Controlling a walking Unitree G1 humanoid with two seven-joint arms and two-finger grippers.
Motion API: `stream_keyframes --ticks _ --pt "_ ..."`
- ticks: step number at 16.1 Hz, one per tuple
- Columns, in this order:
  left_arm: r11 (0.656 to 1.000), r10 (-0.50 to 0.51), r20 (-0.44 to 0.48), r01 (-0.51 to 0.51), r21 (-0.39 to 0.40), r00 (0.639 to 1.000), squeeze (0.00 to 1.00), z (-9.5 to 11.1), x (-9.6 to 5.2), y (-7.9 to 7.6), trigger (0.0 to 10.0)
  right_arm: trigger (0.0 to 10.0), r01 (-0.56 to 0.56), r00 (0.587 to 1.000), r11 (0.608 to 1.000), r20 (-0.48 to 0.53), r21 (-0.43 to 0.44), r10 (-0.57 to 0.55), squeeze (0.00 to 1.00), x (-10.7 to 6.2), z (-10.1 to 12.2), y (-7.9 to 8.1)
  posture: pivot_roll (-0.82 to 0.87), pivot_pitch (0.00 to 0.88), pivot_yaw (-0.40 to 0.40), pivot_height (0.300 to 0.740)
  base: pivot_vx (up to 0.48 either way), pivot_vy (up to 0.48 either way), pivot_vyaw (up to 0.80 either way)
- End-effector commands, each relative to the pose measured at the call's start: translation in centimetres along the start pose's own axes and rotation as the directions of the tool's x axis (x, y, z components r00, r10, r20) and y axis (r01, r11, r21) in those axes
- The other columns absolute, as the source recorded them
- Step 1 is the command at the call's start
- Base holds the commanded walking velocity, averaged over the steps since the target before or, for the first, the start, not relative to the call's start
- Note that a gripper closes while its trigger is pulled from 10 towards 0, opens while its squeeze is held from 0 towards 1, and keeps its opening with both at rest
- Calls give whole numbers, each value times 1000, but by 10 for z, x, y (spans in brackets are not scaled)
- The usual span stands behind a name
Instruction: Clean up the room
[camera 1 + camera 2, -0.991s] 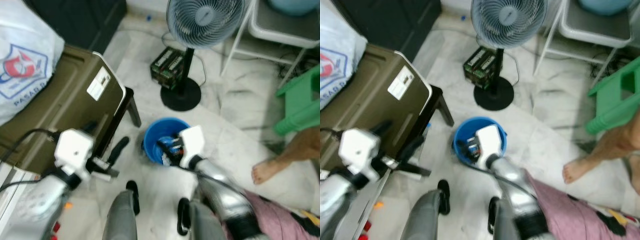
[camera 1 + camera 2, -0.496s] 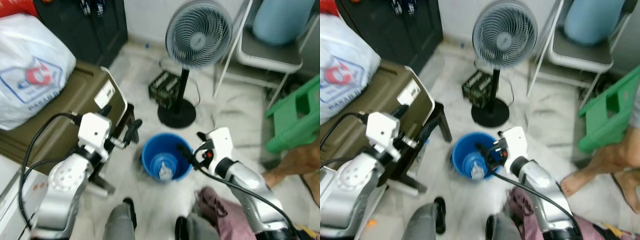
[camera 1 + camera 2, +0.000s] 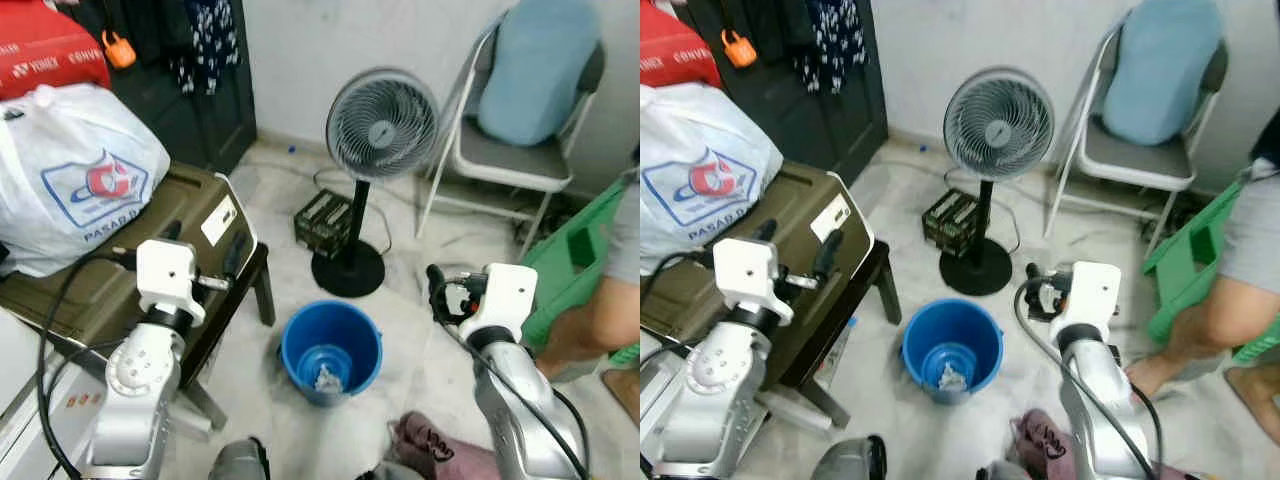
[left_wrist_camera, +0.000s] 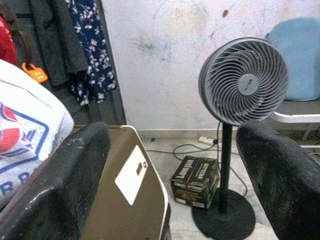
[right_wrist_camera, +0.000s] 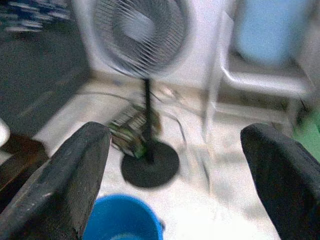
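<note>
A blue bucket (image 3: pixel 366 334) stands on the pale floor between my arms, with a small crumpled pale item (image 3: pixel 325 378) lying in its bottom. My left gripper (image 3: pixel 205 246) is raised to the bucket's left, over the olive case, open and holding nothing. My right gripper (image 3: pixel 441 291) is raised to the bucket's right, also open and holding nothing; in its wrist view the bucket (image 5: pixel 121 220) lies below the fingers (image 5: pixel 65 175). A maroon cloth (image 3: pixel 430 447) lies crumpled on the floor near my feet, just right of the bucket.
A standing fan (image 3: pixel 381 126) and a green-and-black carton (image 3: pixel 324 221) stand behind the bucket. An olive case (image 3: pixel 120 275) bearing a white plastic bag (image 3: pixel 75 175) is at left. At right are a chair (image 3: pixel 505 165), a green stool (image 3: pixel 585 250) and a person's leg (image 3: pixel 590 325).
The camera has tilted up, showing more of the room. My right gripper came up out of the bucket and moved right, leaving the small item inside. My left gripper rose too.
</note>
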State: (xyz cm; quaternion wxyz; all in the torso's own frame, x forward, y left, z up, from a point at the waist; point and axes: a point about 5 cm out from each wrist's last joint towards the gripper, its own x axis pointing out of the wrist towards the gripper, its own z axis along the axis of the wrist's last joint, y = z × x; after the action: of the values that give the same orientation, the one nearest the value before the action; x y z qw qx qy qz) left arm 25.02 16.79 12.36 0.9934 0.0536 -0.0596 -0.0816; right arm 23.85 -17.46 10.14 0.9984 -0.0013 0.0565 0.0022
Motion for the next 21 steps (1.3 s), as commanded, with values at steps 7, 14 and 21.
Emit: stream_keyframes --ticks 7,14,21 --pt "1000 -9 1 9 11 1000 0 -4 3 -5 10000 10000 -28 999 998 44 -62 30 1000 2 4 16 -42 11 -32 740 0 0 0" --pt "1000 -3 -20 4 18 1000 0 -7 5 -6 10000 10000 -76 993 997 93 8 75 835 12 18 23 -42 23 -35 740 0 0 571" --pt "999 35 -30 -34 31 999 0 -8 5 -5 10000 10000 -41 998 991 56 125 34 0 16 15 20 -41 33 -42 740 0 0 422"
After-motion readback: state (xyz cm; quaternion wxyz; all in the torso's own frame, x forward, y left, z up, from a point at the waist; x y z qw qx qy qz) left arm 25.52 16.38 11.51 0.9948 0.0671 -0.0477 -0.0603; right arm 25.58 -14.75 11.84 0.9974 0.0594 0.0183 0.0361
